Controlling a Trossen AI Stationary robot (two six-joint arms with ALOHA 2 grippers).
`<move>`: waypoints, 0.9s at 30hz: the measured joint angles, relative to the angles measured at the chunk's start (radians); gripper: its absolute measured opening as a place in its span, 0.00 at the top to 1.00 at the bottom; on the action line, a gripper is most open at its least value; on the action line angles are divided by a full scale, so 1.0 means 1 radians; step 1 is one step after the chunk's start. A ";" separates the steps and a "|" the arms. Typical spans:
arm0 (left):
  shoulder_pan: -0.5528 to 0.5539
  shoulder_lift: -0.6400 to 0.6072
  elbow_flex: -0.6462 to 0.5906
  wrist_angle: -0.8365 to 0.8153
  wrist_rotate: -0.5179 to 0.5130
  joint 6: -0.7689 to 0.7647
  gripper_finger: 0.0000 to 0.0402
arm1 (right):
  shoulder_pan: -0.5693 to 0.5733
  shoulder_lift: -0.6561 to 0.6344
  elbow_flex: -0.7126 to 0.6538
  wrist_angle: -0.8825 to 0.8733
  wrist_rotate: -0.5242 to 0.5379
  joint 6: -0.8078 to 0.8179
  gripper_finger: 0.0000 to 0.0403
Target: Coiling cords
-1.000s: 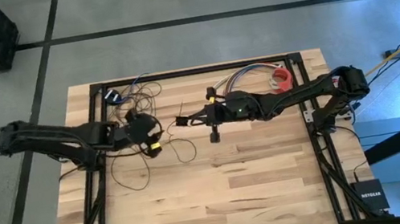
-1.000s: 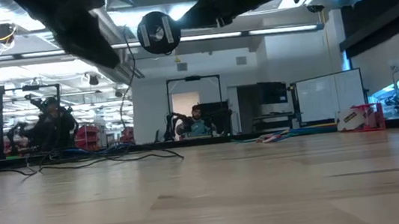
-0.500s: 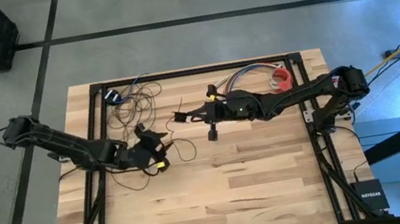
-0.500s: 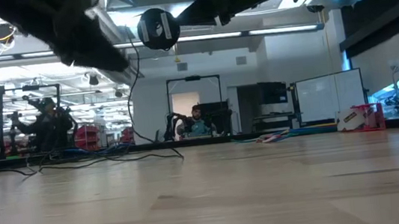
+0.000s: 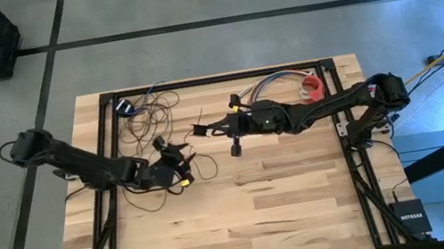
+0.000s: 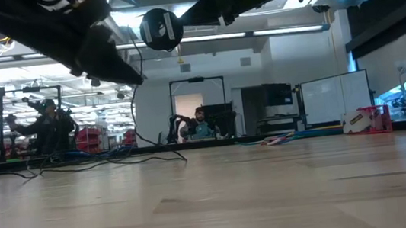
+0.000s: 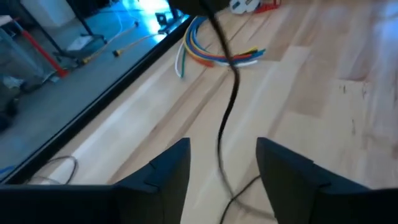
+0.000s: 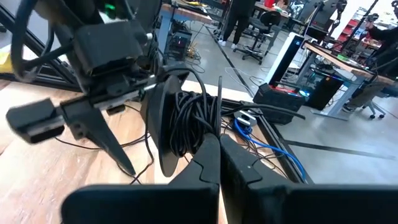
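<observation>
Two pincers busy: right pincer (image 8: 214,163) clamped on the cords (image 8: 186,127) coil near 12 o'clock; left pincer (image 7: 222,163) gapes empty around the strand, so feed slack slowly.

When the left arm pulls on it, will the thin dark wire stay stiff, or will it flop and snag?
Probably floppy: the thin dark looped wire lies in loose tangles on the light wooden table, so loops may snag. It looks light; a strand hangs curved before the left end effector. The right end effector holds a wound bundle.

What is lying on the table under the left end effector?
Loose loops of the cord lie on the wooden table around and under the left end effector. The arm covers the part directly beneath it.
</observation>
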 joint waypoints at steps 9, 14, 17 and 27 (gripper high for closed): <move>0.034 0.055 0.000 0.040 0.000 0.055 0.91 | 0.000 0.000 0.000 -0.009 -0.019 -0.002 1.00; 0.034 0.055 0.001 0.034 -0.020 0.074 0.97 | 0.001 0.000 0.000 0.008 -0.034 0.011 1.00; 0.035 0.055 0.001 -0.001 -0.068 0.072 0.99 | 0.000 0.000 0.000 0.060 -0.126 0.067 1.00; 0.071 0.070 0.001 0.028 -0.044 0.042 0.99 | 0.000 -0.001 0.000 0.143 -0.191 0.116 1.00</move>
